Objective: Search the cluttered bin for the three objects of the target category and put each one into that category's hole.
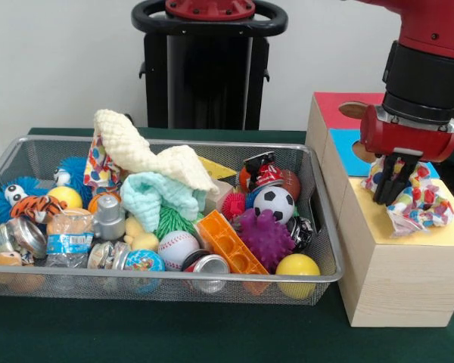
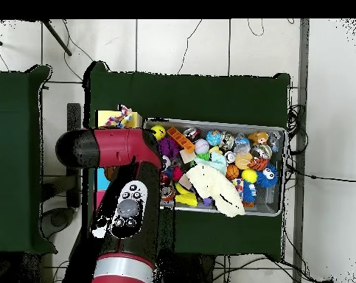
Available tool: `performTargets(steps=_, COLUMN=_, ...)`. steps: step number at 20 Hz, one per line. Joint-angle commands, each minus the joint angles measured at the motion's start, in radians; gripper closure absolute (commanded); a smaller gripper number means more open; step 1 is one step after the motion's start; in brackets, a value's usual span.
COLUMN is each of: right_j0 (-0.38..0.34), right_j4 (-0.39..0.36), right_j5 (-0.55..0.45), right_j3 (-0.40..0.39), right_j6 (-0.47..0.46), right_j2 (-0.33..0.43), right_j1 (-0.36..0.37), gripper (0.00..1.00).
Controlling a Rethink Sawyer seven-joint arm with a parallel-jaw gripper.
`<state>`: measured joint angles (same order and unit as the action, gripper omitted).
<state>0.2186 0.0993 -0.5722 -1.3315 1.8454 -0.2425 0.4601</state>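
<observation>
My gripper [image 1: 387,198] hangs at the right over the wooden box [image 1: 393,280], above its yellow top section. It looks shut on a crumpled spotted cloth [image 1: 420,200] that lies spread on the yellow surface. From overhead that cloth [image 2: 124,116] shows past the arm, which hides the gripper itself. In the wire bin [image 1: 318,219] a cream knitted cloth [image 1: 147,151] lies on top of the pile. A mint cloth [image 1: 157,195] sits under it, and another spotted cloth [image 1: 98,168] is at its left.
The box top also has a red section [image 1: 340,102] and a blue section [image 1: 348,147], each with a hole. The bin holds a soccer ball [image 1: 274,203], purple spiky ball [image 1: 266,238], orange brick [image 1: 228,242], yellow ball [image 1: 297,266], cans and toys.
</observation>
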Motion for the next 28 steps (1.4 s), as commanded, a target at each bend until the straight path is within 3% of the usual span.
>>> performTargets(steps=1, right_j0=0.027, right_j4=0.087, right_j5=0.164, right_j3=0.065, right_j6=0.269, right_j2=0.13, right_j1=-0.222, gripper=1.0)
performTargets(steps=4, right_j0=0.03, right_j4=0.095, right_j5=0.178, right_j3=0.066, right_j6=0.253, right_j2=0.132, right_j1=-0.219, gripper=1.0)
performTargets(steps=13, right_j0=-0.043, right_j4=0.117, right_j5=0.289, right_j3=-0.002, right_j6=0.162, right_j2=0.28, right_j1=-0.183, gripper=1.0)
performTargets(steps=17, right_j0=-0.037, right_j4=0.101, right_j5=0.305, right_j3=0.003, right_j6=0.164, right_j2=0.273, right_j1=-0.174, gripper=1.0)
performTargets(steps=28, right_j0=-0.003, right_j4=0.077, right_j5=0.217, right_j3=0.007, right_j6=0.179, right_j2=0.184, right_j1=-0.129, gripper=1.0)
